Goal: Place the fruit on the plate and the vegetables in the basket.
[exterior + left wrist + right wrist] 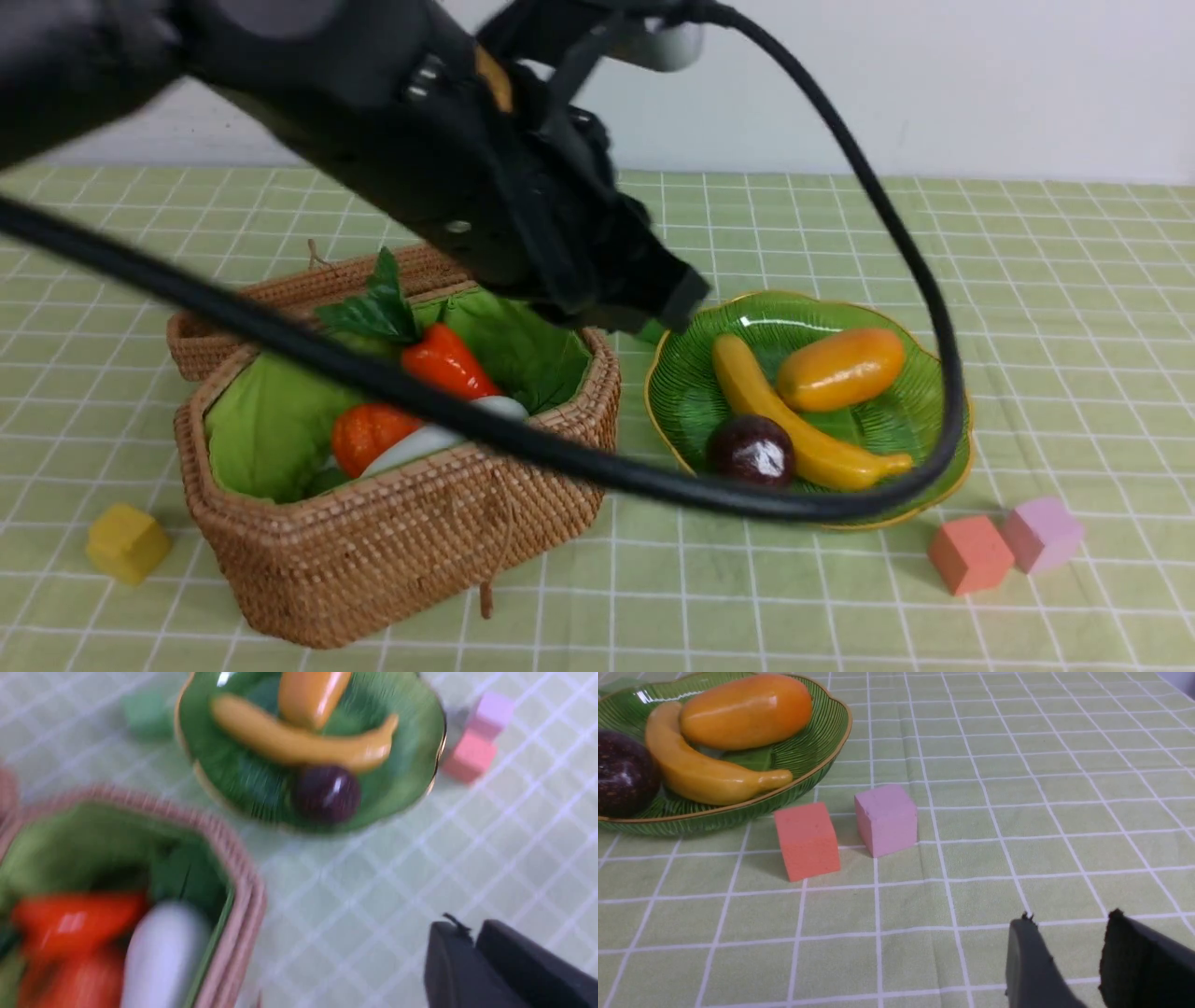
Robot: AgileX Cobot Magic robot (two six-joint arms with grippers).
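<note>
Fruit was all on the plate (pixel 695 397): mango (pixel 840 369), banana (pixel 803 420) and purple ball (pixel 752 450), 3 counted. Banana's long axis ran diagonally across the dish, far-left to near-right in front view, mango beside it on the far side, ball touching it on the near-left.

Veg sat inside the basket (pixel 411 551), left of the plate and just beside it. Visible there: carrot (pixel 448 362) w/ green leaves, tilted, tip down into the lining; orange pumpkin (pixel 369 434); white oblong (pixel 439 434) lying across them. A bit of green near the pumpkin might've been the gourd, but cable and rim hid it, couldn't confirm. So 3 veg sure, 4th prob.

Left gripper (pixel 474 947) hung above the gap between basket and plate, jaws pressed together, nothing between them. Left wrist view was blurred. Right gripper (pixel 1069 952) was low over bare cloth, well right of the plate, jaws part-spread and empty.

Relation that mattered: nothing of the task lay between or under either set of jaws. Basket and plate were both near the left arm; right arm nearest the foam cubes, not task items. Cubes counted: yellow cube (pixel 126 541), orange cube (pixel 969 553), pink cube (pixel 1041 532), plus a blurry green cube (pixel 147 714) beyond the plate, 4 total.

Judgement: sorting looked done or nearly; next move likely just clearing the arms.
</note>
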